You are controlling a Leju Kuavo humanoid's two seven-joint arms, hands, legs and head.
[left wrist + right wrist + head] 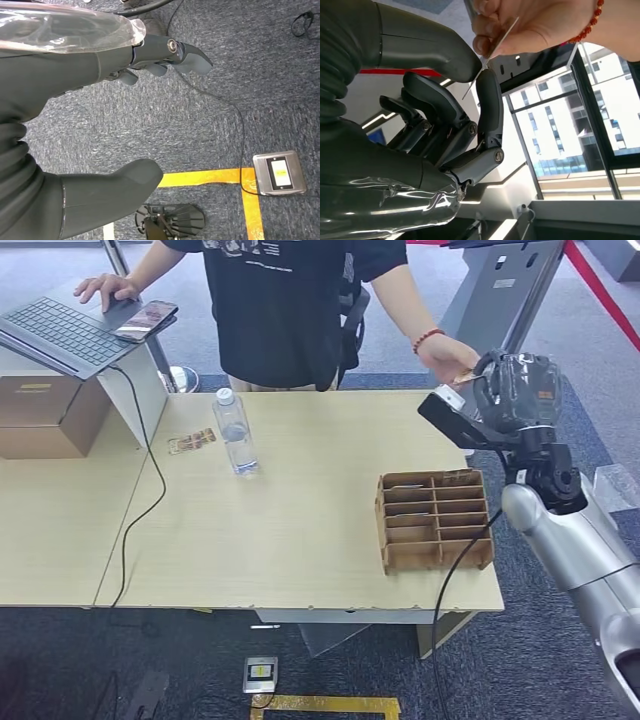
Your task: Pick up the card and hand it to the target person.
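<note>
My right hand (513, 390) is raised beyond the table's far right corner, level with the person's outstretched hand (449, 358). In the right wrist view the thin card (470, 89) shows edge-on, pinched between my thumb (433, 47) and a finger (490, 100) of the right hand (444, 110). The person's hand (531, 25) grips the card's other end between its fingertips. My left hand (56, 85) hangs over the blue carpet with its thumb and fingers apart and nothing in it.
A wooden slotted organiser (434, 520) stands on the table (302, 530) near its right edge, below my right arm. A water bottle (235, 435) and a small printed card (192, 441) lie mid-table. At the far left are a laptop (64, 332), a phone (146, 320) and a cardboard box (45, 415).
</note>
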